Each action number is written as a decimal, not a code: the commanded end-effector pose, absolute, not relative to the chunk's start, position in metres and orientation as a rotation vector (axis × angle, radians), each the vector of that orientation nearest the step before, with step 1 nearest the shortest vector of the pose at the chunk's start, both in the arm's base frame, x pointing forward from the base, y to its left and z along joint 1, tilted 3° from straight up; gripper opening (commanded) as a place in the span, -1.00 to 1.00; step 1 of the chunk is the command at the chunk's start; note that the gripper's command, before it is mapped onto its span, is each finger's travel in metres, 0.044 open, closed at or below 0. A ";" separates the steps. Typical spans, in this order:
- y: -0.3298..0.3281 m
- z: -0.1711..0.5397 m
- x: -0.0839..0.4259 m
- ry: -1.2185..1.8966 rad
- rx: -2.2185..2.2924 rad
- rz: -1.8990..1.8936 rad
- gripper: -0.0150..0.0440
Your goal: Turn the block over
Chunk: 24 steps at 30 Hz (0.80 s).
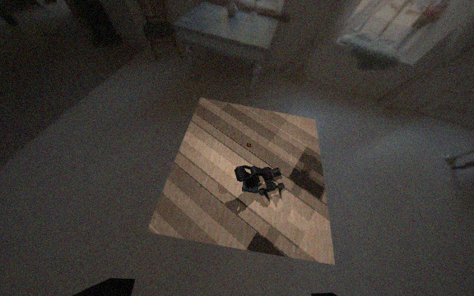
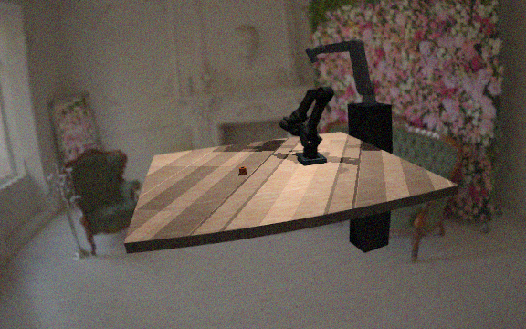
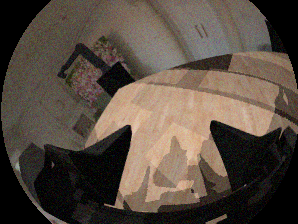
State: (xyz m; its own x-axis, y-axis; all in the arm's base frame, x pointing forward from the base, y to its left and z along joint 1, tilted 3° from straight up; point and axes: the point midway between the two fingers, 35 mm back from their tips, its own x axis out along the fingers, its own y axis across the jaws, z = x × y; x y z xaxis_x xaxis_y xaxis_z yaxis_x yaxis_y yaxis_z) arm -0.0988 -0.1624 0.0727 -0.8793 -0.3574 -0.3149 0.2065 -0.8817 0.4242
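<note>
A small orange block point(image 1: 248, 145) point(image 2: 243, 171) with dark patches rests on the wooden table point(image 1: 196, 141) point(image 2: 286, 196) point(image 3: 165, 107). It is too small in the top and exterior views to tell which face carries the mark. It does not show in the wrist view. My gripper point(image 1: 274, 198) point(image 3: 173, 127) is open, with its two black fingers wide apart and nothing between them. It hangs above the table beside the arm's base, well away from the block and turned away from it. In the exterior view its fingertips cannot be made out.
The arm's base point(image 2: 311, 159) stands on the table, with the folded arm above it. A black pillar point(image 2: 369, 128) carrying a grey jointed arm point(image 2: 360, 68) stands behind the table's edge. Dark shadows of the arm lie on the striped boards.
</note>
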 end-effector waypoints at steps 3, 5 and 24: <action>-0.178 0.074 -0.083 -0.403 0.622 -2.677 1.00; -0.196 0.075 -0.059 -0.206 0.685 -2.589 1.00; -0.197 0.088 0.227 1.182 0.581 -1.254 1.00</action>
